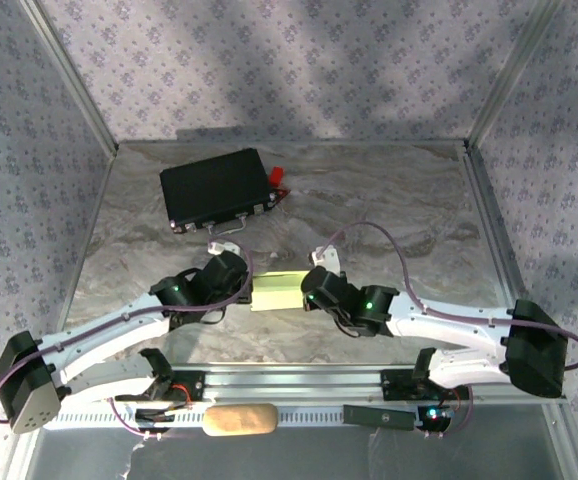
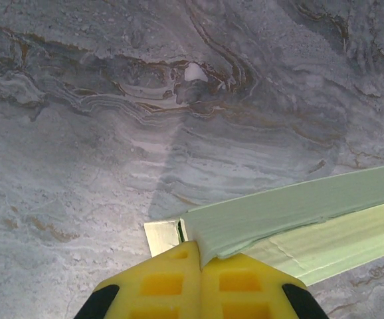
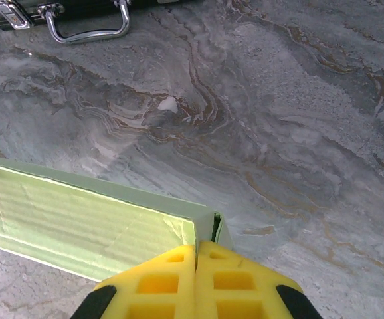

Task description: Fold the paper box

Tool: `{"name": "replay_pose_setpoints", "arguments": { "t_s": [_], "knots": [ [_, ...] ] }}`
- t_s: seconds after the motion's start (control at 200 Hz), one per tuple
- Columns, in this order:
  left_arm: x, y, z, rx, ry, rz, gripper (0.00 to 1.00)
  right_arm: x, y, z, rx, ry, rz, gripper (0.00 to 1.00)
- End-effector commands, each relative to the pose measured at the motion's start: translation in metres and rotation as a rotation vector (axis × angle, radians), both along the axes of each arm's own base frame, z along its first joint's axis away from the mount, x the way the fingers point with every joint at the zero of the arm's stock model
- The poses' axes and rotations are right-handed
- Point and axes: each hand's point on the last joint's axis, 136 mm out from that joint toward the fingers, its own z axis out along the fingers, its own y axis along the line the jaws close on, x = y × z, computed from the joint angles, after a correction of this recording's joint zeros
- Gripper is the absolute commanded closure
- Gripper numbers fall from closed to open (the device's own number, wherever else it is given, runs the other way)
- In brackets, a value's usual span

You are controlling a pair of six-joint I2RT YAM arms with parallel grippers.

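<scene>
Obs: left fingers (image 2: 165,282) are pinching the paper box (image 1: 279,290) at its 9 o'clock end wall, probably bracing it. The box is held up above mid-bench (image 1: 399,200), toward 6 o'clock. Right fingers (image 3: 159,282), pressed together, are bearing on its 3 o'clock corner, likely seating a flap.

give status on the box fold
Left gripper shut on paper box end. Right gripper shut on other end. Black case behind, apart from box.
</scene>
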Motion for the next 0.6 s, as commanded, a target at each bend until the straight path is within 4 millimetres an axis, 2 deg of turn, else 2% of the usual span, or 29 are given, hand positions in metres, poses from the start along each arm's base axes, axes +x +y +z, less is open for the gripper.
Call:
{"name": "replay_pose_setpoints", "arguments": {
  "t_s": [0.0,0.385,0.51,0.6],
  "knots": [
    [-0.009,-0.013,-0.005,-0.029,-0.008,-0.073,1.00,-0.009,0.009,-0.004,0.020,0.000,0.058,1.00],
    [-0.016,-0.008,-0.013,0.007,-0.064,-0.076,1.00,-0.022,0.003,-0.023,-0.042,-0.005,0.075,1.00],
    [-0.019,-0.007,-0.016,0.040,-0.089,-0.083,1.00,-0.025,0.003,-0.006,-0.019,-0.006,0.074,0.91],
    [-0.019,-0.004,-0.015,0.084,-0.112,-0.073,1.00,-0.027,0.003,0.012,0.023,0.001,0.069,0.79]
  ]
}}
